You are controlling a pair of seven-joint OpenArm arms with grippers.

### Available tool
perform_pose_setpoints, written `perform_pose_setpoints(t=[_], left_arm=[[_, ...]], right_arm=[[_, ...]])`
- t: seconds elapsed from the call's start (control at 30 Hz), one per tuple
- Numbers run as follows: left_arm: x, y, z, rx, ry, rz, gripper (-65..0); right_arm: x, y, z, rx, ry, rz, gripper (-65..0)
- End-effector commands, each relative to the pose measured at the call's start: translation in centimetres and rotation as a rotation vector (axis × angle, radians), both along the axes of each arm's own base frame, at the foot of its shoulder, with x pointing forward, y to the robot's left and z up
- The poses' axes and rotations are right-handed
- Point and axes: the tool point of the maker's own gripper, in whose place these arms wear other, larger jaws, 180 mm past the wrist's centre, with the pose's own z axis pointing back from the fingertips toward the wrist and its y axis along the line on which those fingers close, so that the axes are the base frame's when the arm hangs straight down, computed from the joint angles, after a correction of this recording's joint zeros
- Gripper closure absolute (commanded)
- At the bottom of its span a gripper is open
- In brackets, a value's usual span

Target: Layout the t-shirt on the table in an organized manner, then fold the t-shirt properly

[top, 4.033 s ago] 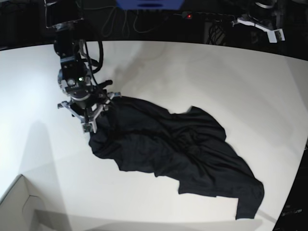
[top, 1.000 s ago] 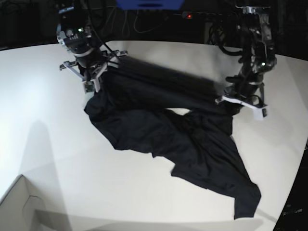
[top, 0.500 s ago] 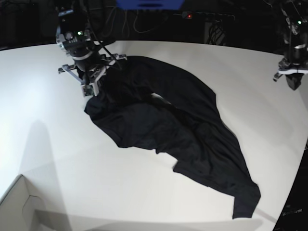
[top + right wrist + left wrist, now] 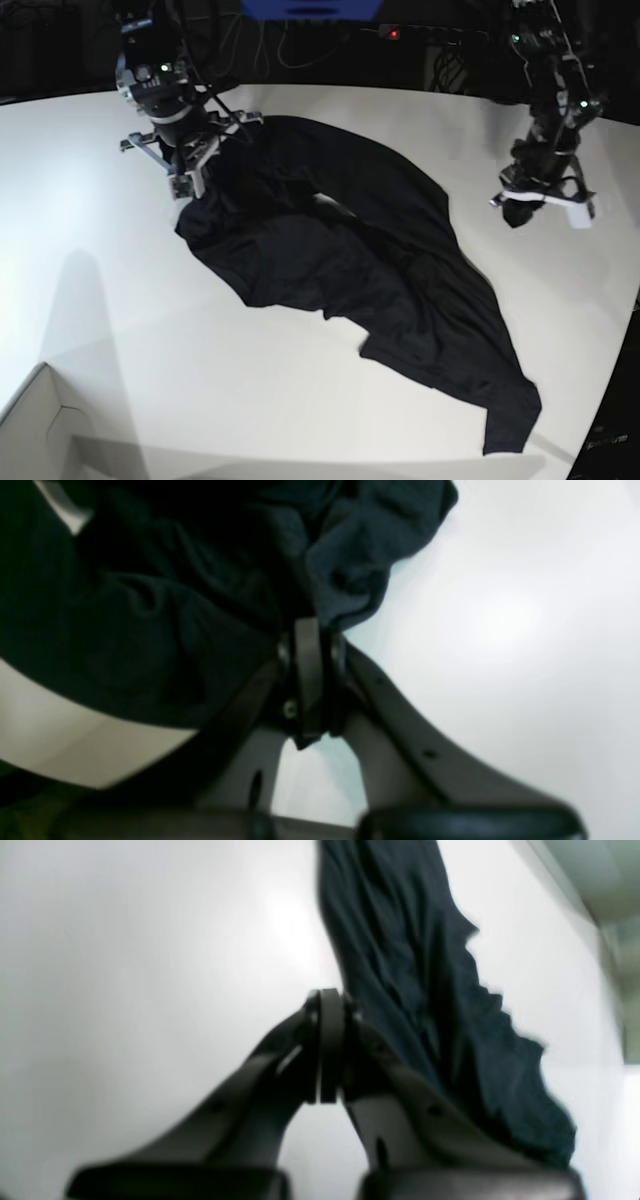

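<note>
We see the black t-shirt point(image 4: 350, 290) lying crumpled on the white counter point(image 4: 120, 330), stretching from the far corner by the right pincer point(image 4: 186, 178) down toward the near edge. That pincer is closed on the shirt's upper edge, fabric bunched at its tips. Our left pincer point(image 4: 520, 210) is closed with nothing in it, hovering off to the shirt's side, apart from the cloth.
</note>
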Motion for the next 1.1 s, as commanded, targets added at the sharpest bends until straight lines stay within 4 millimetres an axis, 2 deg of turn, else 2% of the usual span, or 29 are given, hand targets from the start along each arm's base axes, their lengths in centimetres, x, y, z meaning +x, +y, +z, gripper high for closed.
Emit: perform_pose_setpoints(t=[0.0,0.13,0.27,0.43,0.67,0.83,0.9,0.97,1.07], left_arm=[[1.0,-0.5,0.2,0.003,-0.017,-0.017,-0.5],[2.2,-2.9,-3.1,0.017,0.066,-0.088,-0.1],[3.2,-3.9,-4.5,0.022,0.099,-0.121,-0.1],[3.9,-4.4,-4.2,0.018,0.09,-0.138,-0.1],[2.4,-4.9,-4.4,0.011,0.15,-0.185,-0.4],[2.7,-5.0,-3.4,0.02,0.13,-0.195,-1.6],[2.7,-5.0,-3.1,0.025,0.124,-0.195,-7.0],[2.8,-5.0,-3.0,0.026,0.118,-0.194,-17.8],[2.8,-5.0,-3.1,0.029,0.119,-0.192,-38.1]], right_arm=[[0.4,0.0,0.8,0.003,-0.032,0.0,0.0],[-0.2,0.0,0.4,0.004,-0.016,0.0,0.0],[-0.3,0.1,0.3,0.004,-0.012,0.001,0.0],[-0.4,0.1,0.3,0.004,-0.01,0.001,0.0],[-0.3,0.1,0.3,0.004,-0.012,0.001,0.0],[-0.2,0.1,0.4,0.005,-0.013,0.001,0.0],[-0.2,0.1,0.4,0.005,-0.015,0.001,0.0],[-0.2,0.1,0.4,0.005,-0.015,0.001,0.0],[-0.1,0.1,0.4,0.005,-0.016,0.001,0.0]])
